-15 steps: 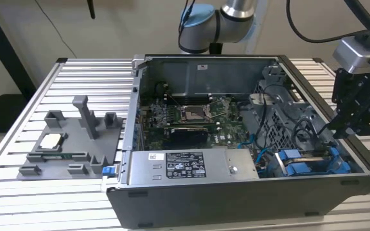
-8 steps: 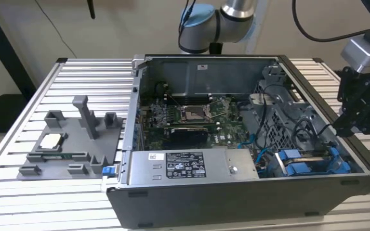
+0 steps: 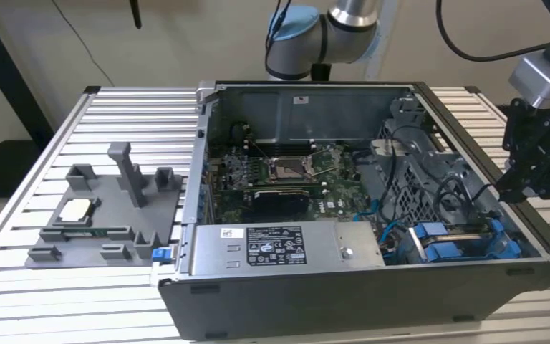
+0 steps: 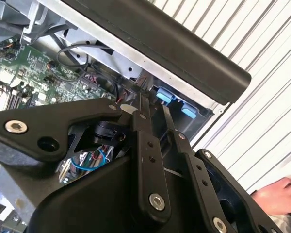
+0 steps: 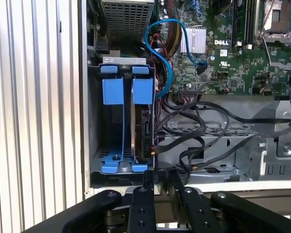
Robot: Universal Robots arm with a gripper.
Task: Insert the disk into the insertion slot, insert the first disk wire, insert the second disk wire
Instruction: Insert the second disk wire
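disk [image 5: 144, 132] in insertion slot [image 5: 93, 121], hand [image 4: 277, 195] nearby

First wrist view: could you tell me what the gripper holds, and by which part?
Apparently nothing: the gripper hangs at the case rim, apart from the disk seated in the insertion slot.

Exterior view obliquely over the computer case [image 3: 332, 308]; both wrist views close in.

Ribbed aluminium table [image 3: 36, 301], lower frame, brightly lit from above; I log the same ribs in both wrist views. Plain beige wall [image 3: 189, 36], top. Black post [image 3: 8, 79], upper left.
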